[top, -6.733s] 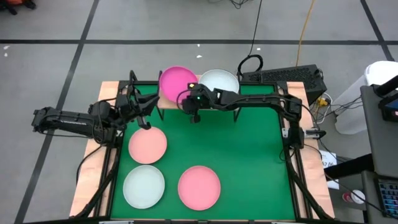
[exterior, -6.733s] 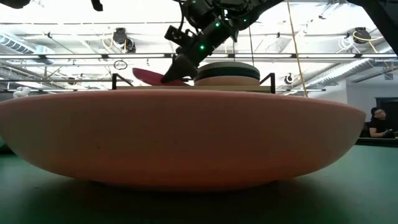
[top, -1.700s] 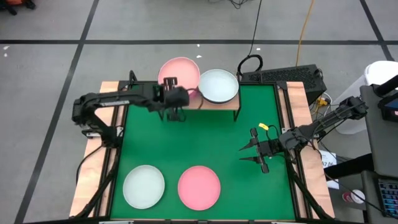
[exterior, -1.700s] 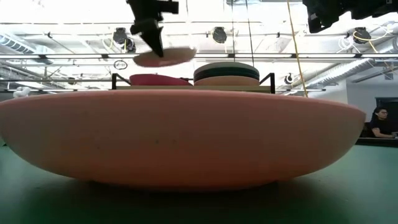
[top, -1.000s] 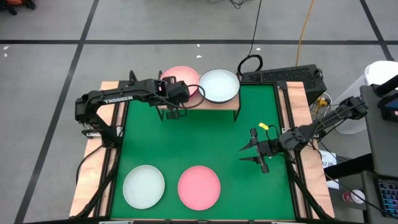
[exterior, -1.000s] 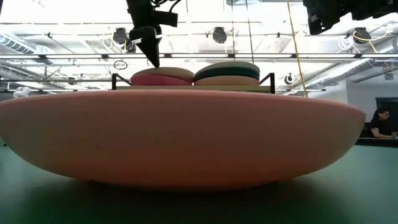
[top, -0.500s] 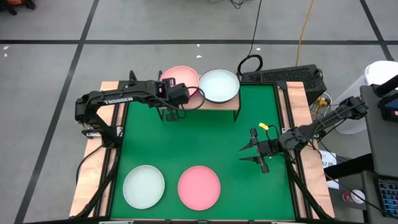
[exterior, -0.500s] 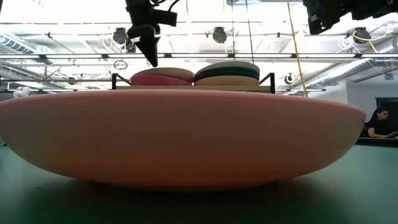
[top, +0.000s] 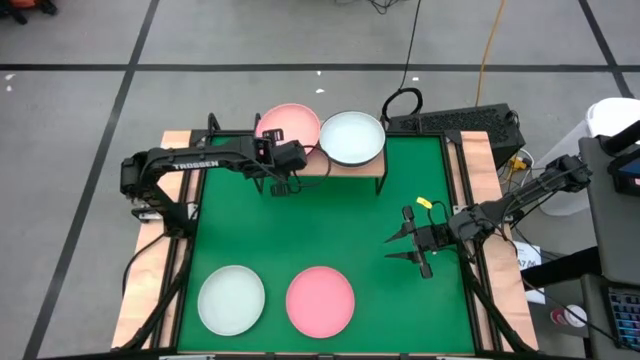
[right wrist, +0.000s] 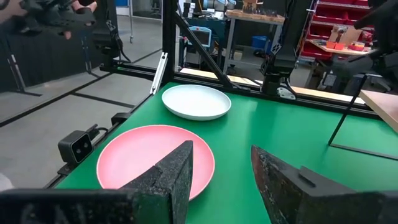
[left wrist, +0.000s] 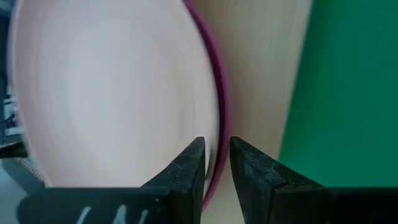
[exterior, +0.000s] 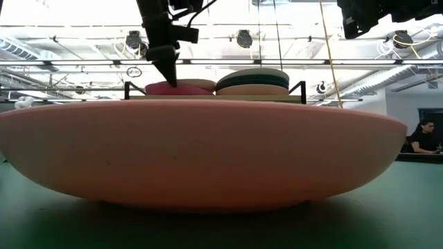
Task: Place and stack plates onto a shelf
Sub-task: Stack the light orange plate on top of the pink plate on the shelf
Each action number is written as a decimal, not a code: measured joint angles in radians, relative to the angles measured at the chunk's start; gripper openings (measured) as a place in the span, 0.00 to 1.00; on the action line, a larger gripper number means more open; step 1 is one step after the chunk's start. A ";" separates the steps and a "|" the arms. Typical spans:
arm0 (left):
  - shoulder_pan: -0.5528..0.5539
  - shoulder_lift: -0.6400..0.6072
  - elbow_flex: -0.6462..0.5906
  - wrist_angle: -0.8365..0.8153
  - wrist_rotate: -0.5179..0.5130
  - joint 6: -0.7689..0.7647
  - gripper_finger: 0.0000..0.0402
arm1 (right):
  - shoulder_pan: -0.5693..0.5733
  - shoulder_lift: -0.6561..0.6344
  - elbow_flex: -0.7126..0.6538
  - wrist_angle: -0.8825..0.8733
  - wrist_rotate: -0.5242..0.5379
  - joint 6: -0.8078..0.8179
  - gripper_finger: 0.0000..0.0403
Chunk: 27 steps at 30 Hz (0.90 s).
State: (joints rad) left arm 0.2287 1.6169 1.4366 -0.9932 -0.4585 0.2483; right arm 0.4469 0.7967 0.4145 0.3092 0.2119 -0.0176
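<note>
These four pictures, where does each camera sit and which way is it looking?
High view: overhead, looking straight down at the green table, both arms, the shelf.
Low view: at table height, looking level past a pink plate to the shelf; the left gripper hangs in.
Left wrist view: on the left arm, looking past its nearly closed fingers at the salmon plate.
Right wrist view: on the right arm, past its open fingers, across the table.
Shared: high and right wrist views both show the pink plate and the pale plate.

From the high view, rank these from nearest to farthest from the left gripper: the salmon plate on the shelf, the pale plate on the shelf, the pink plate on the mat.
1. Salmon plate, left on the shelf, right by the left gripper.
2. Pale plate, right on the shelf.
3. Pink plate, near mat edge.
</note>
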 joint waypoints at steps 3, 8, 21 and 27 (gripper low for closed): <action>0.000 0.000 -0.003 0.002 -0.019 0.002 0.17 | 0.000 0.000 0.000 0.000 0.000 0.002 0.36; -0.009 0.000 -0.002 0.004 -0.073 0.003 0.03 | 0.000 0.000 0.000 0.000 0.000 0.002 0.36; -0.011 0.000 0.027 -0.001 -0.054 0.040 0.02 | 0.000 0.000 0.000 0.000 0.001 0.003 0.36; -0.003 0.000 0.027 -0.007 -0.025 0.109 0.02 | 0.000 0.000 0.000 0.000 0.001 0.003 0.36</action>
State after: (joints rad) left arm 0.2255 1.6165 1.4635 -1.0003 -0.4838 0.3574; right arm 0.4469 0.7967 0.4149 0.3090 0.2127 -0.0147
